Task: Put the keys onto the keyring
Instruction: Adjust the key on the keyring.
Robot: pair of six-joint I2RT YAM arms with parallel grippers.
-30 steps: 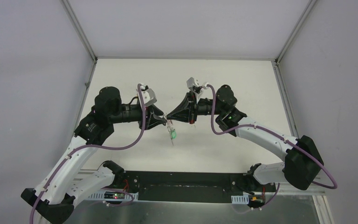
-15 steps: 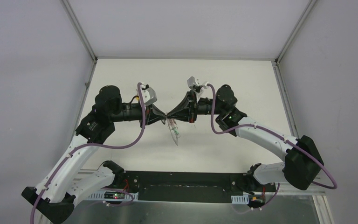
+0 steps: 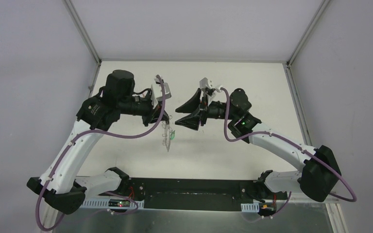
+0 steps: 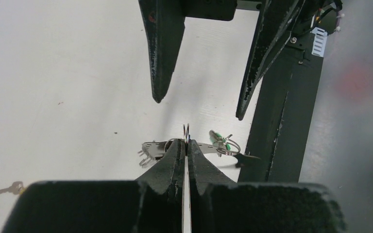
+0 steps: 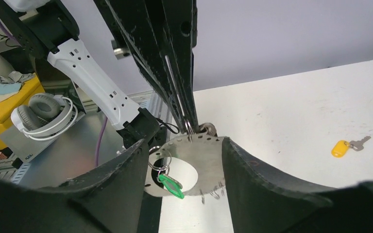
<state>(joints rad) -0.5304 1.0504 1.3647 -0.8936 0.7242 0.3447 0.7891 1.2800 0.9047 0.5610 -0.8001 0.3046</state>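
Note:
The keyring (image 5: 206, 160), a flat silvery loop with small holes along its rim, hangs in the air from my left gripper (image 4: 186, 142). That gripper is shut on a small ring at the loop's top edge. A green-tagged key (image 5: 171, 187) dangles from the keyring's side and also shows in the left wrist view (image 4: 220, 140). From above, the keyring (image 3: 166, 138) hangs below my left gripper (image 3: 161, 120). My right gripper (image 5: 184, 143) stands open on either side of the keyring without touching it, and in the top view the right gripper (image 3: 176, 117) is just right of it. A yellow-tagged key (image 5: 342, 148) lies on the table.
The table is white. The black base rail (image 4: 281, 121) runs along the near edge. Off the table are headphones (image 5: 43, 114) and a yellow box (image 5: 2, 114). Grey walls enclose three sides.
My right gripper has opened and let go of the keyring. My left gripper shut on it, and the left gripper turned a little, carrying the keyring.

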